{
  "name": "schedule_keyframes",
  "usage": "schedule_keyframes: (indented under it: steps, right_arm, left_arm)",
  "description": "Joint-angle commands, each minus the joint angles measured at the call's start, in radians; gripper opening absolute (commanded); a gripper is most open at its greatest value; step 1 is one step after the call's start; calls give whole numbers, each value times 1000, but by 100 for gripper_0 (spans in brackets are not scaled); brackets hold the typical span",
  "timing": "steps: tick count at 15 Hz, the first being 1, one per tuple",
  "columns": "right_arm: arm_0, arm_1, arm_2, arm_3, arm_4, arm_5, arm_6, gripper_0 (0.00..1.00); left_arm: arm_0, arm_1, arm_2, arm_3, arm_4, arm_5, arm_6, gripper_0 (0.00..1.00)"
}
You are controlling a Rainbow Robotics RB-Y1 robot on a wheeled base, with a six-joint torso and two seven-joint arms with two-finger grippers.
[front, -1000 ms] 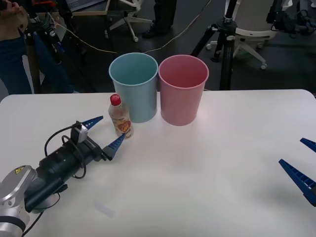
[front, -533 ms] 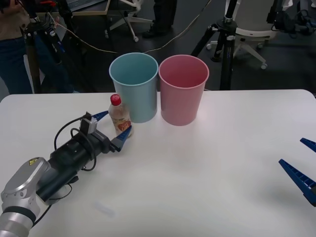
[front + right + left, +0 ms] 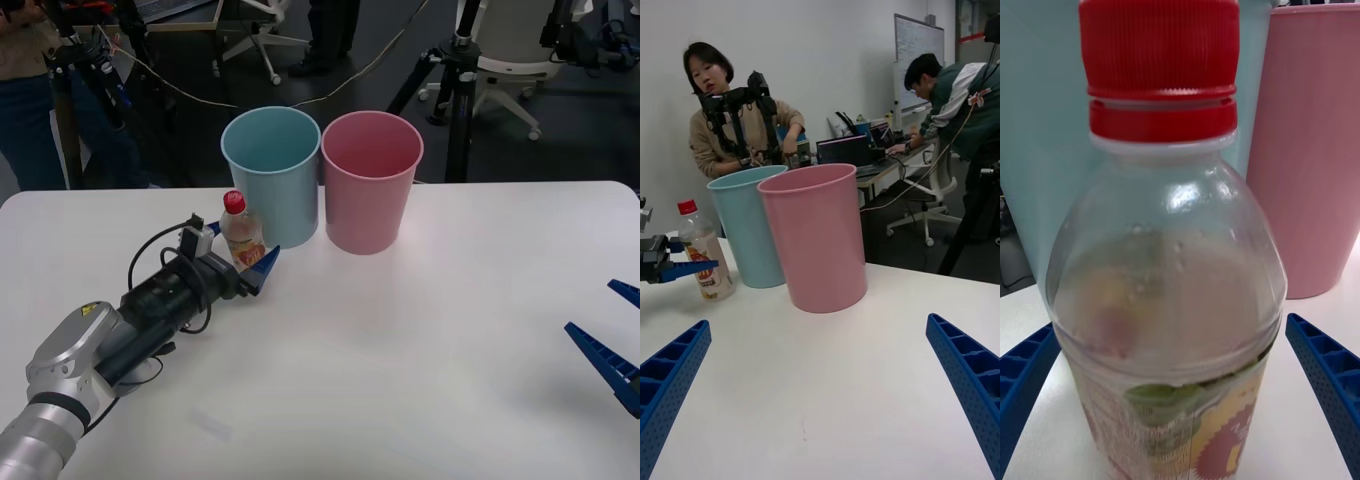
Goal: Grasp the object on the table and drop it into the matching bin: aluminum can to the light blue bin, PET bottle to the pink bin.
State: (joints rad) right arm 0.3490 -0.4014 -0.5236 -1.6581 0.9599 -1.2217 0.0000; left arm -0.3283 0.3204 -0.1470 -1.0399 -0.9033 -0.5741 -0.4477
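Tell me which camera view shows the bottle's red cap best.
The left wrist view: the red cap sits close up, its ribbing plain, with the open left claw on either side of the PET bottle. The front view shows the cap small from above; the right wrist view shows it small, side-on.

Beyond the desk (image 3: 480, 300) we are looking at a dark floor (image 3: 350, 90) with a pale cable (image 3: 370, 65) trailing across it. A black tripod (image 3: 455, 90) is standing behind, beside a white office chair (image 3: 505, 60) on castors; another chair (image 3: 265, 35) is sitting farther left. From the right wrist view we are seeing a plain white wall (image 3: 812, 60), a whiteboard (image 3: 919, 45) and a cluttered side table (image 3: 880, 161).
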Motion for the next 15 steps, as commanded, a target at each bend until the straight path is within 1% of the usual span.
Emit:
schedule_keyframes:
  steps: [1,3,5,6,7,8,15]
  right_arm:
    - [0,0,0,0,0,0,0,100]
    - [0,0,0,0,0,0,0,100]
    - [0,0,0,0,0,0,0,100]
    - [0,0,0,0,0,0,0,100]
    - [0,0,0,0,0,0,0,100]
    - [0,0,0,0,0,0,0,100]
    - [0,0,0,0,0,0,0,100]
  left_arm:
    - [-18,0,-20,0,7,25,3,100]
    - [-26,0,-40,0,27,53,4,100]
    - [-29,0,-43,0,27,59,6,100]
    - [-29,0,-45,0,27,59,9,50]
    - [-29,0,-45,0,30,59,14,3]
    - [-29,0,-45,0,30,59,20,0]
    - [-28,3,-45,0,41,54,27,0]
